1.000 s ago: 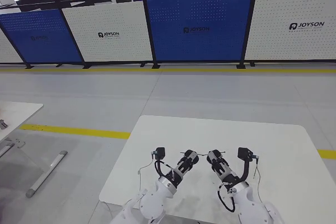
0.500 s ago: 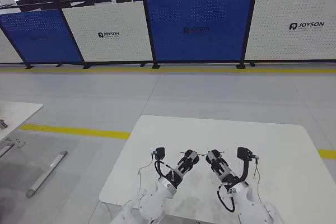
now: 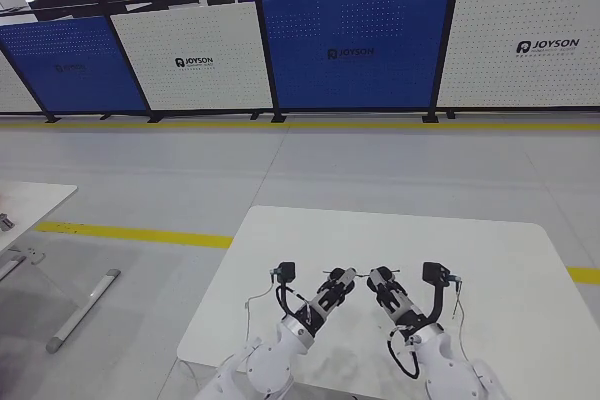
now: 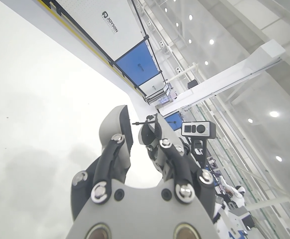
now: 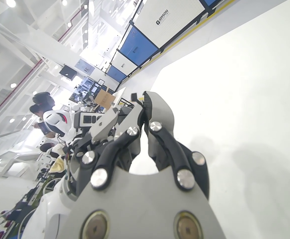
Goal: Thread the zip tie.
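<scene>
A thin black zip tie bridges the small gap between my two grippers above the near part of the white table. My right gripper is shut on it. In the right wrist view its fingertips pinch the tie, whose black end pokes out past them. My left gripper faces it, tip to tip. In the left wrist view its fingers stand apart, and the tie's thin end reaches into the gap from the side of one pad. Most of the tie is hidden.
The white tabletop stretches bare ahead of and beside both grippers; its far edge and left edge drop to the grey floor. Blue and white pegboard panels stand far behind. A second table is off to the left.
The right gripper has edged slightly toward the left one, narrowing the gap. The left arm has shifted only a little.
</scene>
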You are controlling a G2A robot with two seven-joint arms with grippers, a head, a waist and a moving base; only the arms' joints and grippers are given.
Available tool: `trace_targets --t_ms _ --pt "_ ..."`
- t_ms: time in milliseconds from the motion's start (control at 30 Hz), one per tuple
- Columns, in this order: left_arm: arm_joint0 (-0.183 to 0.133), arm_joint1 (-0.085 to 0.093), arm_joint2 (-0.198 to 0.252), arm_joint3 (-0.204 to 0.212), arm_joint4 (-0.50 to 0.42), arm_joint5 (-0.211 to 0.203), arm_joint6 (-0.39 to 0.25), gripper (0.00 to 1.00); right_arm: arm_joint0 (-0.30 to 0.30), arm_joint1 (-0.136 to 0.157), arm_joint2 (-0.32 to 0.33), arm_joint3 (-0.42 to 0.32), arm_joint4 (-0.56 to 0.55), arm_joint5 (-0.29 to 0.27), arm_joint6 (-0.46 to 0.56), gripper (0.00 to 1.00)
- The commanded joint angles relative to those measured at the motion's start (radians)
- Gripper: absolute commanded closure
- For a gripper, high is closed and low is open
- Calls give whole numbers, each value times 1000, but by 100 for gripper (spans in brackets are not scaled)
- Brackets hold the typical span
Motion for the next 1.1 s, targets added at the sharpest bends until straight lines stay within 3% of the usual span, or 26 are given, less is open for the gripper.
trace_targets --t_ms 0,133,200,233,267,1067 --pt "1 1 1 0 12 -1 -5 72 1 0 -3 -1 -9 3 0 100" --pt "-3 0 3 3 15 2 -11 79 2 -1 -8 -2 -14 5 0 100" --pt "-7 0 3 7 15 4 -12 87 3 -1 -10 -3 -15 6 0 100" --pt "-9 0 2 9 15 5 -11 98 4 -2 -11 -3 -15 6 1 100" --pt "-11 -1 2 11 16 7 -11 100 4 -2 -11 -3 -16 5 1 100" --pt "-17 -1 0 14 2 -23 -37 100 17 -5 -6 8 32 -2 27 100"
